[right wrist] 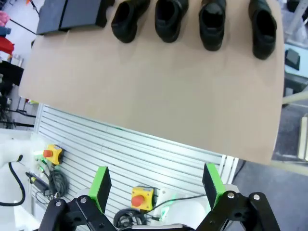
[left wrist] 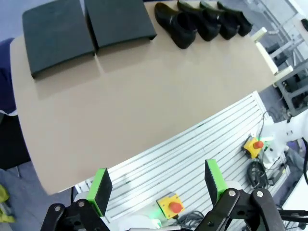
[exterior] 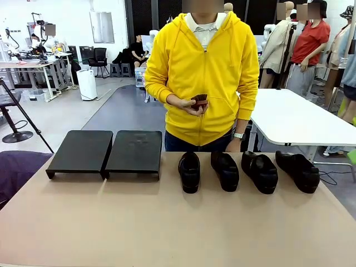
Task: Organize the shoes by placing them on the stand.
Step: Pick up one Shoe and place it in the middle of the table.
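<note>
Several black loafers stand in a row along the far edge of the table, right of centre: the leftmost shoe (exterior: 189,171), two more (exterior: 225,170) (exterior: 260,172) and the rightmost shoe (exterior: 298,171). They also appear as shoes (left wrist: 175,24) in the left wrist view and shoes (right wrist: 168,18) in the right wrist view. The stand (exterior: 105,153), two flat black sections side by side, sits at the far left with nothing on it. My left gripper (left wrist: 158,186) and right gripper (right wrist: 156,185) are both open, high above the near table edge, far from the shoes.
A person in a yellow hoodie (exterior: 203,72) stands behind the table holding a small dark object (exterior: 199,101) in one hand. A white table (exterior: 300,119) stands behind at the right. Emergency-stop boxes (left wrist: 171,206) sit on the slatted base below the grippers.
</note>
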`<state>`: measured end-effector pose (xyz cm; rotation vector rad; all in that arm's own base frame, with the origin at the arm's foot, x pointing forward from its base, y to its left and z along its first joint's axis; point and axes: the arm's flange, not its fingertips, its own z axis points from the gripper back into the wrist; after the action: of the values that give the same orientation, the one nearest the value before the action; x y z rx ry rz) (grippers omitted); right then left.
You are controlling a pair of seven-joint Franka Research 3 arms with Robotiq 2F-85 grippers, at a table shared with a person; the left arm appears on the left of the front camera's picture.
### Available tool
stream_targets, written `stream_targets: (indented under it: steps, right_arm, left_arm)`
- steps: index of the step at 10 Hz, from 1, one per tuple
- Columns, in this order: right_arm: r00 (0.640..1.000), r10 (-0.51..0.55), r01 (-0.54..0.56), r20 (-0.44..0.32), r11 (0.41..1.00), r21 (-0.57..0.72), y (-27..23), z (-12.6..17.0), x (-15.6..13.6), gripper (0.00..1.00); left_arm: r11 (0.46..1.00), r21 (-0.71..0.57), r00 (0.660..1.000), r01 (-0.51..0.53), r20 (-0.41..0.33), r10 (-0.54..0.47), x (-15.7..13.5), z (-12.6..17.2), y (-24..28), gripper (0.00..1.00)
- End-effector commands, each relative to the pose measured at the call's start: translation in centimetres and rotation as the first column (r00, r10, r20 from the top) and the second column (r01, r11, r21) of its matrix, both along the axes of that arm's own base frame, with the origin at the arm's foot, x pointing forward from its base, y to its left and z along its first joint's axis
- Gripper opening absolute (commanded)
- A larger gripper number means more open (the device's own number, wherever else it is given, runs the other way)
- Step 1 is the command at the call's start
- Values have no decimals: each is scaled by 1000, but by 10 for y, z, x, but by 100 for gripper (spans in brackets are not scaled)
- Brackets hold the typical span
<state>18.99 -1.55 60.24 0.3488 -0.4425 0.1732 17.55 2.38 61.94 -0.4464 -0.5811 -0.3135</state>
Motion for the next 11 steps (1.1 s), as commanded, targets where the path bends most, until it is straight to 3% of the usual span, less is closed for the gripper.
stream_targets:
  steps: [1,8,9,11]
  right_arm:
    - [999,48,-48,-19,999,-1,13,-3,7,100]
    - [1000,21,-22,-21,999,-28,11,-4,6,100]
    - [997,25,-34,-78,993,-116,19,-4,42,100]
    - [995,-36,14,-97,975,-223,39,-19,125,100]
  left_arm:
    - [998,31,999,47,-12,-47,4,-1,-19,100]
    - [998,31,999,47,-12,-47,4,-1,-19,100]
    - [998,31,999,47,-12,-47,4,-1,-19,100]
    - [998,31,999,47,-12,-47,4,-1,-19,100]
